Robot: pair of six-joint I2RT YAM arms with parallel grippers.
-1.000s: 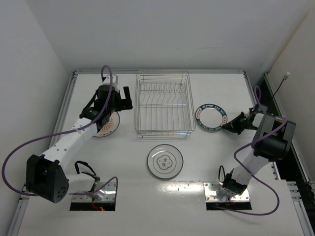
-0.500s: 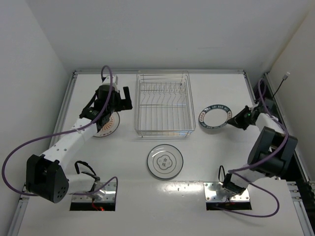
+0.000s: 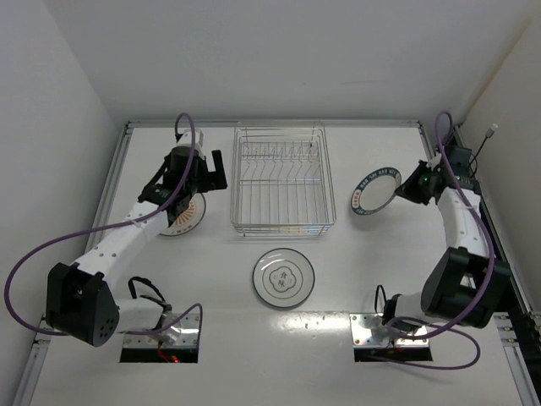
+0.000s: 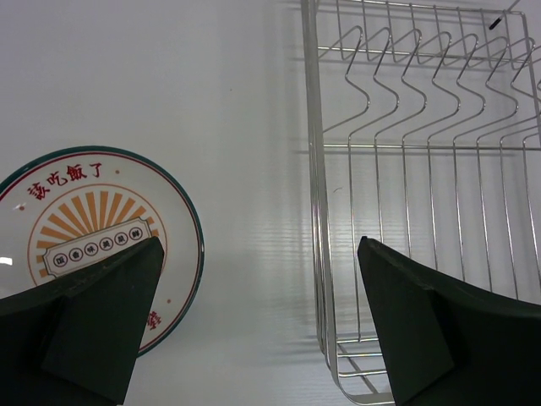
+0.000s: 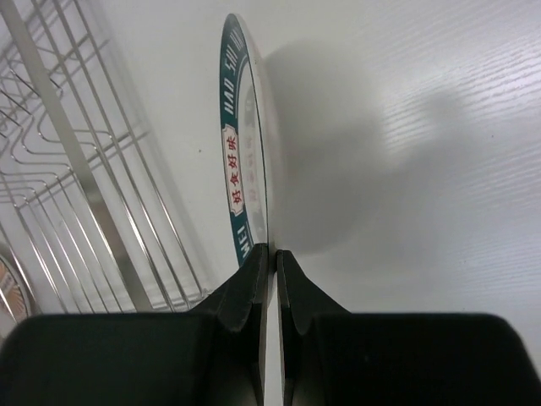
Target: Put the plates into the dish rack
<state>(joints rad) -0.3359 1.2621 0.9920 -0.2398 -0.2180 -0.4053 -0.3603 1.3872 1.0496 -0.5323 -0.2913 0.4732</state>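
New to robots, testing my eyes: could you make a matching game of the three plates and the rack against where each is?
1 dark-rim plate
2 orange-centre plate
3 flower plate
4 dish rack

a flat, on the rack's near side
b no plates in it
c pinched by the right claw
d partly under the open left claw

Pairs: 1-c, 2-d, 3-a, 4-b

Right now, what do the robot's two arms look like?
Both the left arm and right arm have white links with chunky black joints. A purple cable loops along each one. The left gripper and right gripper have dark, wedge-shaped fingers. Each arm sits on a shiny metal base plate.
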